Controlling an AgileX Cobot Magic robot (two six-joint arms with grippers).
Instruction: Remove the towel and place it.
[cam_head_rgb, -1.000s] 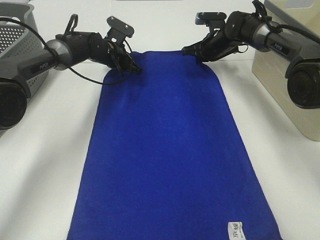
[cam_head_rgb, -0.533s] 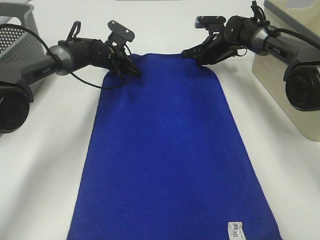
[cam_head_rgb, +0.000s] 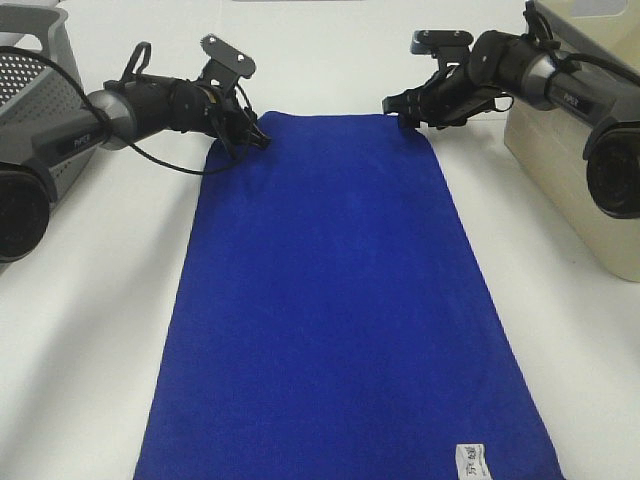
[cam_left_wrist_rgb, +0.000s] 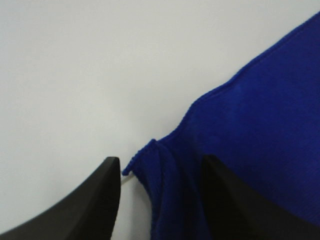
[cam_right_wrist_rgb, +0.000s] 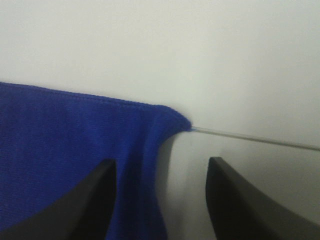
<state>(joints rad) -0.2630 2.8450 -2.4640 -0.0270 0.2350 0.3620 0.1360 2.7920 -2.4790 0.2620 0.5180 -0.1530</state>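
Wrist views: left gripper (cam_left_wrist_rgb: 160, 200), right gripper (cam_right_wrist_rgb: 160, 200) parted astride towel (cam_head_rgb: 330, 300) corners

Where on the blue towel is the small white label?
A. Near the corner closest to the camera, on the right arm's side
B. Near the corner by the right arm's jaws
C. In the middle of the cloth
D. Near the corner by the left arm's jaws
A: in the high view the white label sits by the near corner of the towel on the right arm's side, far from both arms.
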